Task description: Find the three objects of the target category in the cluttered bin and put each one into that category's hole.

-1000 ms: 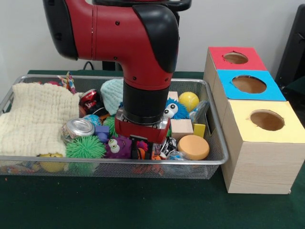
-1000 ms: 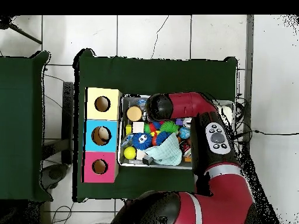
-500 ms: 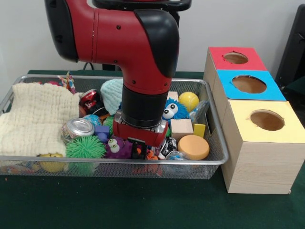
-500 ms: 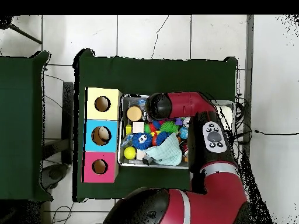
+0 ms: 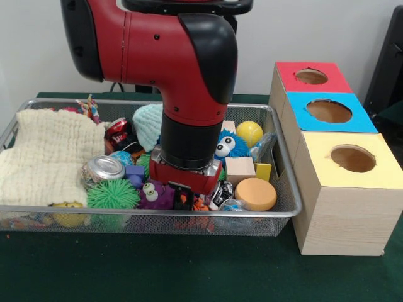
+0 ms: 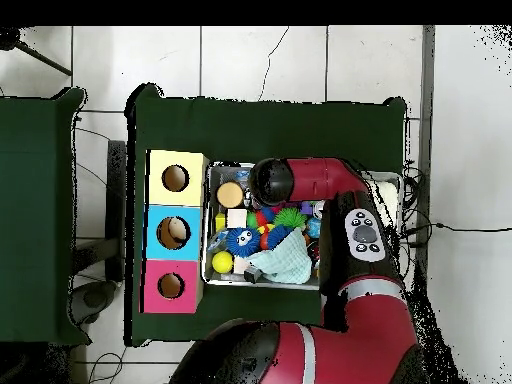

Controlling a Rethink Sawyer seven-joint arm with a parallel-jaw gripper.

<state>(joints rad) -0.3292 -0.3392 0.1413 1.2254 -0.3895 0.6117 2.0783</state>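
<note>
My gripper (image 5: 184,200) is down in the clutter at the front middle of the wire bin (image 5: 286,189), with the red and black arm (image 5: 189,113) straight above it. Right beside it are a purple googly-eyed toy (image 5: 151,194), a green spiky ball (image 5: 112,194), an orange disc (image 5: 255,193) and a small black-and-white item (image 5: 221,192). What lies between its tips is hidden. Behind the arm sit a blue fuzzy toy (image 5: 232,145), a yellow ball (image 5: 250,133) and a wooden block (image 5: 240,170). From overhead the arm (image 6: 300,182) covers the bin's upper part.
Three wooden boxes with round holes stand right of the bin: red top (image 5: 312,77), blue top (image 5: 329,111), yellow top (image 5: 352,158). A cream cloth (image 5: 47,154), a crushed can (image 5: 105,168) and a teal knitted piece (image 5: 148,123) fill the bin's left and back.
The gripper has stayed about where it was in the clutter. In the last half second it has barely moved.
</note>
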